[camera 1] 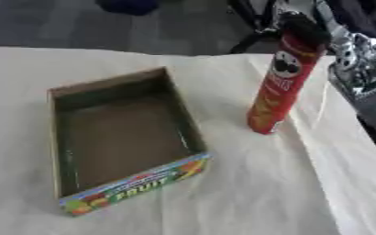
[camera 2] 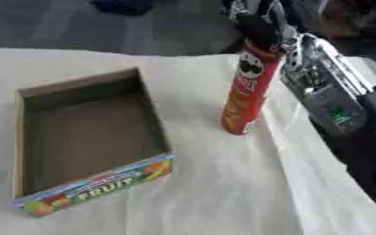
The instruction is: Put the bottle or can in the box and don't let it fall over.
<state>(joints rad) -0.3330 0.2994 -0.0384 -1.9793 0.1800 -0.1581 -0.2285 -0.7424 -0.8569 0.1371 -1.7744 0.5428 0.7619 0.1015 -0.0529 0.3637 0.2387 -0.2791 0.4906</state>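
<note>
A tall red crisp can [camera 1: 279,87] with a face logo stands a little tilted on the cloth-covered table, right of the box. My right hand [camera 2: 259,25] comes in from the upper right and its dark fingers curl round the can's top. The open cardboard box [camera 1: 79,92] with a colourful "FRUIT" front panel lies at the left, with nothing inside. The can's base is about a hand's width from the box's right wall. My left hand shows in no view.
A cream cloth [camera 1: 247,193] covers the table, with creases at the right. My silver and black right forearm [camera 2: 328,101] runs along the right side. Dark floor and chair legs lie beyond the table's far edge.
</note>
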